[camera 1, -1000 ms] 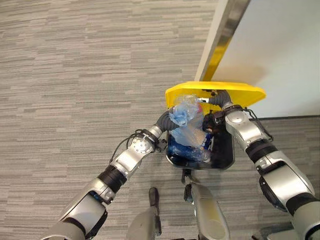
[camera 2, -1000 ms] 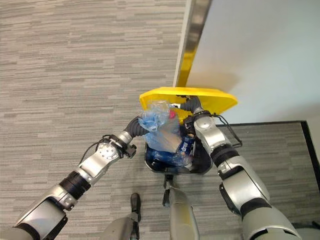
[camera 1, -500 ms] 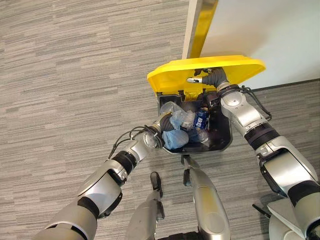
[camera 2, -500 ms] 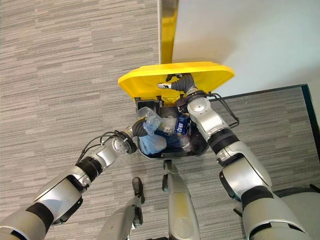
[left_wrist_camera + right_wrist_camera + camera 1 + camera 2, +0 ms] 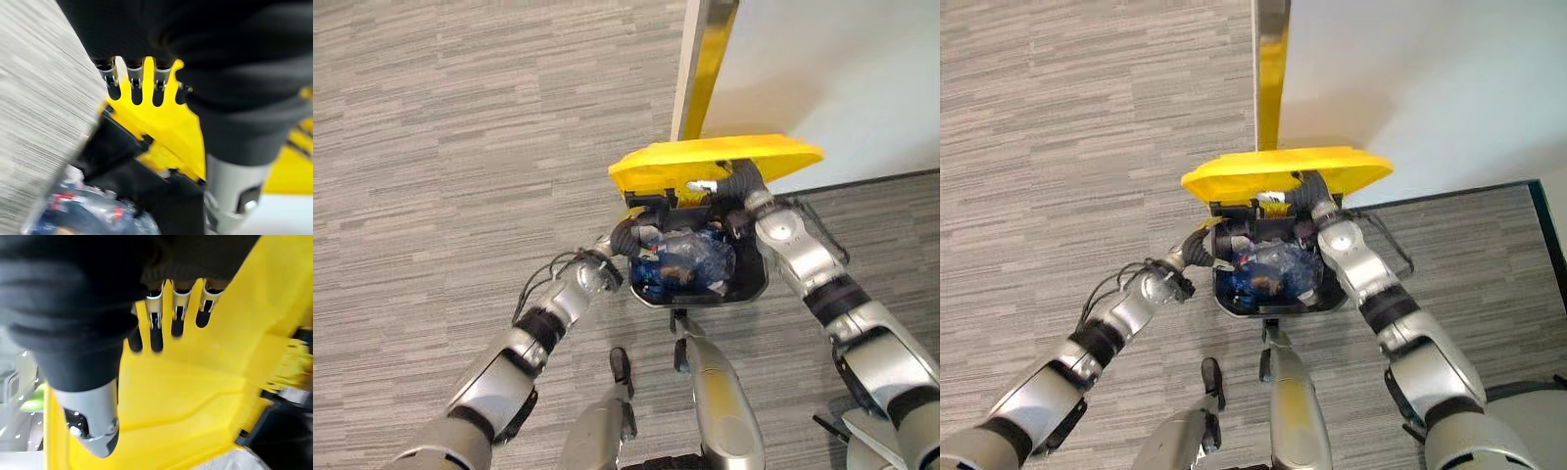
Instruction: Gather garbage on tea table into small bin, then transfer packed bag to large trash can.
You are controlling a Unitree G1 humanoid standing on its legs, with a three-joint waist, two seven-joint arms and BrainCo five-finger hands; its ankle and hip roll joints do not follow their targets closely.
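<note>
The left hand (image 5: 628, 235) hovers loose-fingered at the large trash can's (image 5: 756, 284) rim, holding nothing; the packed bag (image 5: 690, 259) lies inside; the right hand (image 5: 729, 188) props the yellow lid (image 5: 715, 159) flat-fingered — it should withdraw the left clear first, then lower gently.

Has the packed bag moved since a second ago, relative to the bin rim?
Yes. The packed bag has gone down: earlier it bulged above the black bin's rim beside the yellow lid; now it lies inside the bin, below the rim.
</note>
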